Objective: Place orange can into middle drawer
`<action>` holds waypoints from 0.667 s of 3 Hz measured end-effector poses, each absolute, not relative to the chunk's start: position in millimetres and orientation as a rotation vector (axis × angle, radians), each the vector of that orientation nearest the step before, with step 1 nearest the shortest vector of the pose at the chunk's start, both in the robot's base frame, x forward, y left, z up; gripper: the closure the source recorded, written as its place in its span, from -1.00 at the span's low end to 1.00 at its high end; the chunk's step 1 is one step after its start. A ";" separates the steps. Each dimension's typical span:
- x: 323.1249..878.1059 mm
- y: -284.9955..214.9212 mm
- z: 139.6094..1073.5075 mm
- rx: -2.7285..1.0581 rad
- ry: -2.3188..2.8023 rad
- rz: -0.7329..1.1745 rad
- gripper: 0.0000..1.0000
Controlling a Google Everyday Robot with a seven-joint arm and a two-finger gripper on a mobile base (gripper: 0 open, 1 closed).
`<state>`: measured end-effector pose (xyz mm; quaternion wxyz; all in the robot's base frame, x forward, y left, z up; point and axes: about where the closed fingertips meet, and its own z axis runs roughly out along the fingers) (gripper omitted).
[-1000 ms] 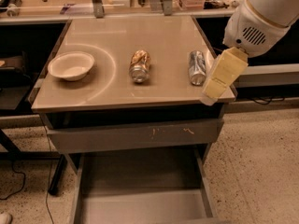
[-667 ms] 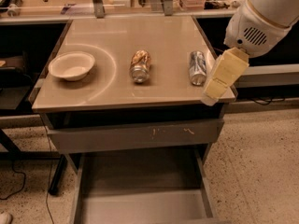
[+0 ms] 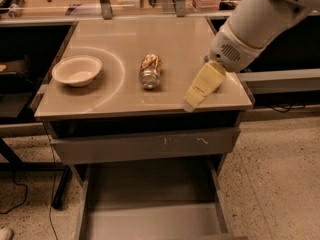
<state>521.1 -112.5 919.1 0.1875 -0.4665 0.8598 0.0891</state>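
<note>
White bowl (image 3: 76, 70) sits way left of the claw (image 3: 202, 85) on the worktop (image 3: 120, 39). The orange can (image 3: 150, 70) lies on its side just left of the claw, not touching. The middle drawer (image 3: 150, 196) is pulled out below-left of it. The claw hangs over the worktop's right side, and I honestly can't say if it's spread or closed.

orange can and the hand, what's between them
In the camera view, only bare tabletop lies between the orange can and the hand over its right side.
</note>
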 end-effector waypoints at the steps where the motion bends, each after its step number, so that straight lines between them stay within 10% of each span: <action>1: 546.4 -85.6 904.3 -1.310 2.460 0.345 -1.00; 2: 549.2 -81.5 902.8 -1.318 2.461 0.355 -1.00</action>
